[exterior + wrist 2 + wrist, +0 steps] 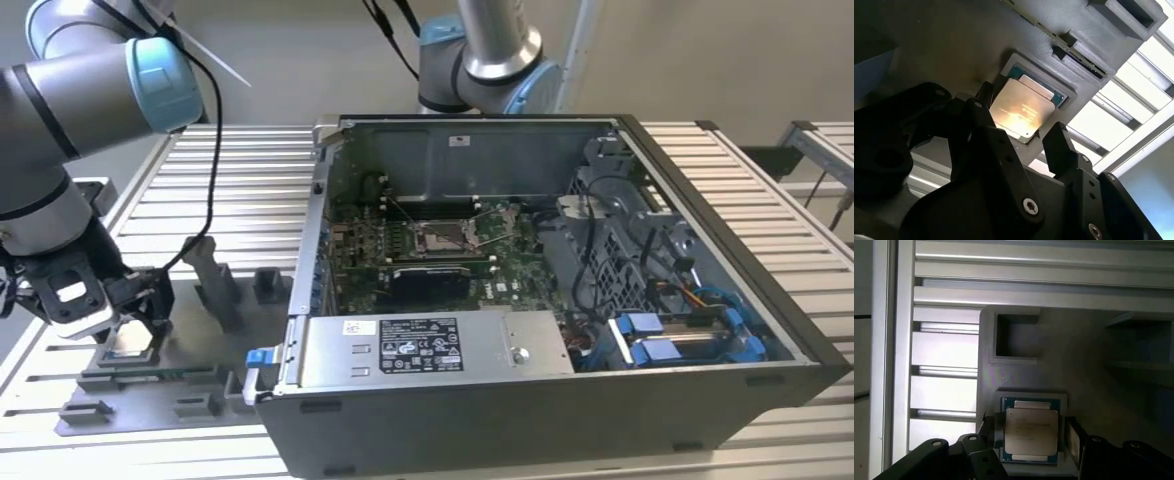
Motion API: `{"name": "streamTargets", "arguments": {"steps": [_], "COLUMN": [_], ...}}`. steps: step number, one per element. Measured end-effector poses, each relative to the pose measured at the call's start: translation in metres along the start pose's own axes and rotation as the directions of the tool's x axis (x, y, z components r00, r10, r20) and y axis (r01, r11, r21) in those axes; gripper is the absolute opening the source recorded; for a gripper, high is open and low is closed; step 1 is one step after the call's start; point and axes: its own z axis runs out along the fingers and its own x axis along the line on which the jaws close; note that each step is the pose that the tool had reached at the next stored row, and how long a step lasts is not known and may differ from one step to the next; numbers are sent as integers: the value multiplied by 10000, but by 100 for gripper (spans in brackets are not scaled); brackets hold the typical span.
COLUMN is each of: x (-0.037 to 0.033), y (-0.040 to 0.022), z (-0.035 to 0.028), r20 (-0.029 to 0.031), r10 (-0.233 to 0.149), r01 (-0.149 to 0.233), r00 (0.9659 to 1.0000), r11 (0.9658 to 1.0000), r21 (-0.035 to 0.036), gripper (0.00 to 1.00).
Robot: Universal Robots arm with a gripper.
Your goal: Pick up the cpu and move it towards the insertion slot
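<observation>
Between the two black fingers (1061,145) of the gripper (118,318) lies the cpu (1021,107). It sits flat in a shallow square seat of the grey holder plate (1054,350), with its silvery metal face turned toward the tool. The gripper is spread apart and holds nothing. In both wrist views one finger stands at each of two opposite sides of the chip, just beside it. I see a thin gap on each side, so I judge that the chip is not gripped yet. The insertion slot (445,236) is well apart from the tool, inside the open computer case (534,400). The case stands beside the holder plate on the ribbed metal table (240,160).

I judge the chip to be light, thin and stiff, so it should not bend under the fingers. It is probably fragile, and the smooth metal face may be slippery. The good place to take it is at two opposite edges, with moderate force, keeping it level. The rim of the seat leaves little room for the fingers there.

By my count there is one cpu, one insertion slot, one gripper with two fingers, one holder plate and one case.
</observation>
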Motion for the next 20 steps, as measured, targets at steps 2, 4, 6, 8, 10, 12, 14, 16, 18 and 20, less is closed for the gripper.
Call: {"name": "streamTargets", "arguments": {"steps": [2,4,6,8,10,12,14,16,18,20], "x": [0,0,0,0,1,1,1,1,1,1], "y": [0,0,0,0,-1,-7,-10,-15,-18,-22], "z": [11,13,15,16,17,19,20,22,24,27], "r20": [1,0,1,0,3,2,2,1,2,2], "r10": [0,1,0,1,2,0,2,1,0,0], "r01": [0,-1,0,-1,-2,0,-2,-1,0,0], "r00": [10000,10000,10000,10000,10000,10000,10000,10000,10000,10000], "r11": [10000,10000,10000,10000,10000,10000,10000,10000,10000,10000], "r21": [-1,0,-1,-1,-2,-2,-2,-1,-1,-2], "gripper": [100,100,100,100,100,100,100,100,100,100]}}
